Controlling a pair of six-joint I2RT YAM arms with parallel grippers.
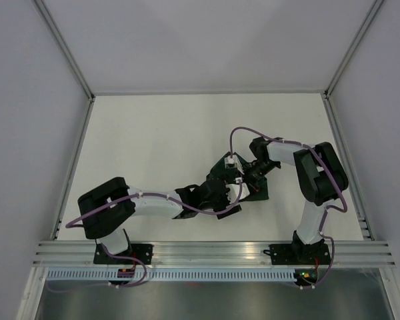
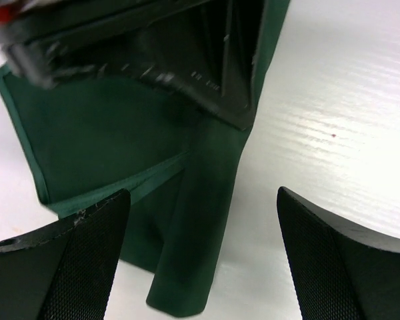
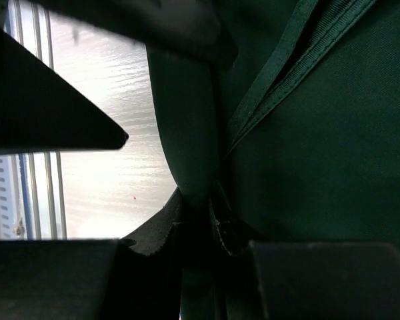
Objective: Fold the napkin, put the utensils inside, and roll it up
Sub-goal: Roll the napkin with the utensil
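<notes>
The dark green napkin [image 1: 258, 193] lies folded near the table's middle, one edge rolled into a tube [image 2: 199, 227]. My right gripper [image 1: 244, 181] is shut on the upper end of that tube [image 3: 184, 120], its jaws pinching the fabric [image 3: 199, 223]. My left gripper [image 1: 228, 204] hovers low over the tube's free end, open [image 2: 203, 193], with one finger [image 2: 80, 267] on the flat cloth side and the other finger [image 2: 347, 267] over bare table. Flat napkin layers with a hemmed edge [image 2: 107, 127] spread behind the tube. The utensils are hidden from every view.
White table [image 1: 153, 147] surrounds the napkin, walled at left, right and back. An aluminium rail [image 1: 213, 252] carrying both arm bases runs along the near edge. The two grippers stand very close together over the napkin.
</notes>
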